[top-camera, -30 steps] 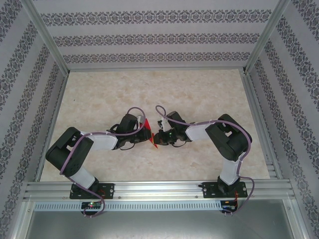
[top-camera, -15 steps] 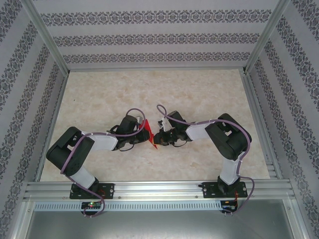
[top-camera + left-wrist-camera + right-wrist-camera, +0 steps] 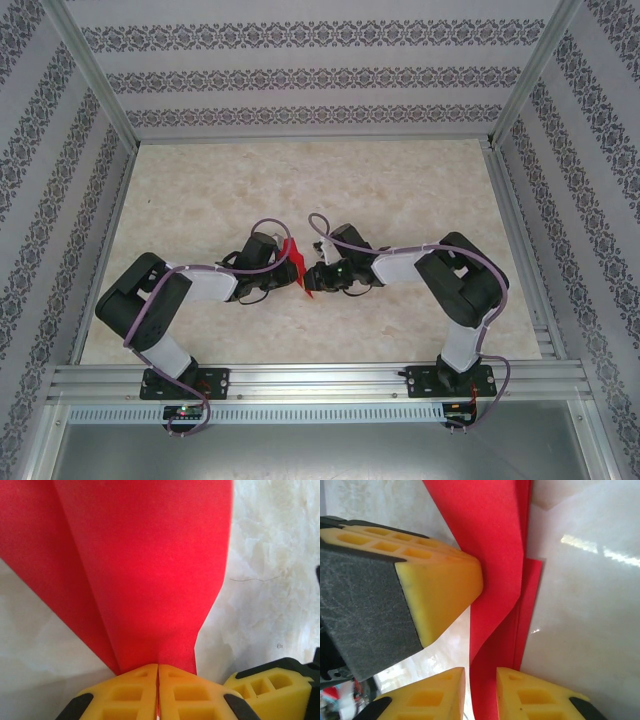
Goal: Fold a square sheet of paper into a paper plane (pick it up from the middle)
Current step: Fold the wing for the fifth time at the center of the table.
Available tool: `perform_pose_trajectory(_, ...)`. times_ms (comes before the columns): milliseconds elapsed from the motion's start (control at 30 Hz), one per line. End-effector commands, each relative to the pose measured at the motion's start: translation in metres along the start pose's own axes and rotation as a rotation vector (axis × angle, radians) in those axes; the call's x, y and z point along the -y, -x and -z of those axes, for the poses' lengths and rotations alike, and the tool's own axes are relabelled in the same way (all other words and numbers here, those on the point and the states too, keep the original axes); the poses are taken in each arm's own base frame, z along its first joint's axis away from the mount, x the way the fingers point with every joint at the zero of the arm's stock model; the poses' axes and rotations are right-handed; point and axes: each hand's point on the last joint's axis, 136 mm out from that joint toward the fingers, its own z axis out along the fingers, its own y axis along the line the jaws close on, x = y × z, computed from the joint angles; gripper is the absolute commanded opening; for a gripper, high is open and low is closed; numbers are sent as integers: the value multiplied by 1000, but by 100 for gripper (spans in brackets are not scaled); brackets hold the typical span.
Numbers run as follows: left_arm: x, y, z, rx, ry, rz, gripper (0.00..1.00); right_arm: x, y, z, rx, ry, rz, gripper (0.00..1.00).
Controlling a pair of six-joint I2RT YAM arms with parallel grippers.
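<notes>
A wing crease seems to be in hand: the left gripper is pinching one end of the folded paper over the middle of the table. The right gripper is straddling the paper's edge, fingers slightly parted. Both arms are reaching inward with elbows bent and wrists meeting. Next, the right one is probably needing to close and press along the crease.

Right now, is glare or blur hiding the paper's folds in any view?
Right wrist: glare streaks on the table, clear of the red paper, whose edges read sharp. Left wrist: paper close and slightly soft, crease legible, table washed out. Top external: even light, but the paper is tiny there.
</notes>
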Motion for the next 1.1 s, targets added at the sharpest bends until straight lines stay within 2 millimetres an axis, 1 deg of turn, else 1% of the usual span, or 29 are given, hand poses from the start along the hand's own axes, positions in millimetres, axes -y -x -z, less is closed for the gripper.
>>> perform_pose_trajectory(0, -9, -3, -5, -8, 55, 31, 10, 11, 8, 3, 63, -113, 53, 24)
perform_pose_trajectory(200, -9, -2, -6, -2, 60, 54, 10, 11, 4, -4, 46, -130, 62, 27)
perform_pose_trajectory(300, -9, -1, -6, 4, 58, 68, 10, 11, 4, -5, 61, -154, 64, 29)
perform_pose_trajectory(367, -9, -1, -6, 7, 56, 76, 10, 14, 3, -5, 76, -187, 52, 30)
perform_pose_trajectory(433, -8, 0, -6, 10, 45, 82, 10, 17, 3, -5, 97, -206, 31, 30)
perform_pose_trajectory(567, -1, 1, -4, 13, 10, 77, 11, 22, 3, -7, 114, -219, -3, 24)
perform_pose_trajectory(767, 19, 9, 9, 42, -51, 35, 14, 23, 1, -8, 105, -190, -32, 14)
perform_pose_trajectory(900, 29, 13, 15, 52, -83, -3, 15, 23, 0, -9, 93, -130, -68, 9)
perform_pose_trajectory(1067, 31, 9, 16, 39, -104, -32, 15, 23, -2, -10, 77, -78, -110, 8)
